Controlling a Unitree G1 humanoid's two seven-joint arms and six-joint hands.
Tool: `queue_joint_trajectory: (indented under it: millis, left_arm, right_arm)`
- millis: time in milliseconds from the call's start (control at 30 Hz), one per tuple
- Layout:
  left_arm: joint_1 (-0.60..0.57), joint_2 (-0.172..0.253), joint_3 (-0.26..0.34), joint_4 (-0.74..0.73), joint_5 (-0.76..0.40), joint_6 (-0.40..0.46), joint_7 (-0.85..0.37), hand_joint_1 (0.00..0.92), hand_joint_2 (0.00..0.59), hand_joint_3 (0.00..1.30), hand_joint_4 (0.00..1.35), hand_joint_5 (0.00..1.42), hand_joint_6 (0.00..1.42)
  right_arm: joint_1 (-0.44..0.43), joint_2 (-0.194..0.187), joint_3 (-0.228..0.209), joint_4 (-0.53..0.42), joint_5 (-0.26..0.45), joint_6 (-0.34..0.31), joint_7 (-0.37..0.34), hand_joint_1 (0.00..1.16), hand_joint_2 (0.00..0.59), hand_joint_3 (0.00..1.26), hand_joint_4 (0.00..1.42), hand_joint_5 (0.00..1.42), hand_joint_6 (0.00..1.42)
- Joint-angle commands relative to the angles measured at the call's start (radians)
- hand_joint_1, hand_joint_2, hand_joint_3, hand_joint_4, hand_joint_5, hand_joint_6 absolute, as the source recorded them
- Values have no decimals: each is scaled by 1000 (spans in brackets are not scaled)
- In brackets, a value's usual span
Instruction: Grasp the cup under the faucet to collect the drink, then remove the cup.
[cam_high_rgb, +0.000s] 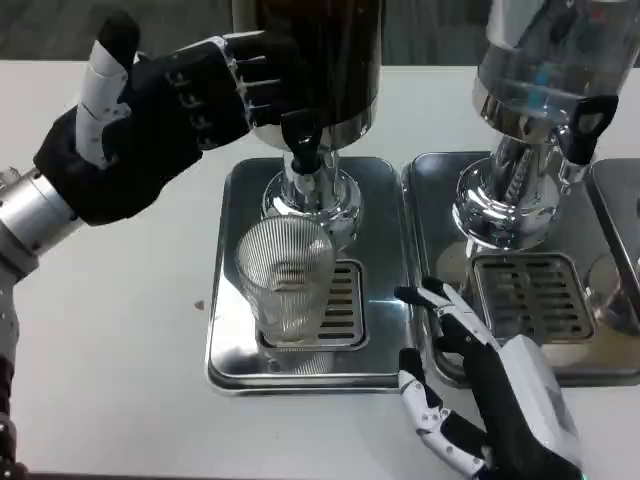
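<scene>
The clear ribbed cup (285, 285) is stood on the drip tray (230, 340), right under the black faucet (302, 140). The left hand (170, 110) is held up by the faucet with its fingers bent, holding nothing that can be seen. The right hand (480, 385) is spread wide beside the cup. The tap should be pressed slowly, and the cup kept steady.

head view | looked steeply down from the robot's head or chest | faced forward over the white surface (120, 340) | sat close to the dispensers' drip trays (225, 330)
</scene>
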Motion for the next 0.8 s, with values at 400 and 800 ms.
queue_joint_trajectory:
  millis: [400, 800]
  left_arm:
    - [-14, -25, -7, -31, 40, 59, -8, 0, 82, 233, 126, 150, 142]
    - [-23, -42, -21, -21, 66, 64, -15, 0, 82, 275, 183, 204, 159]
  right_arm:
    - [4, 10, 8, 13, 14, -7, -27, 584, 529, 241, 86, 111, 301]
    - [9, 13, 8, 10, 22, -7, -29, 577, 530, 241, 87, 111, 301]
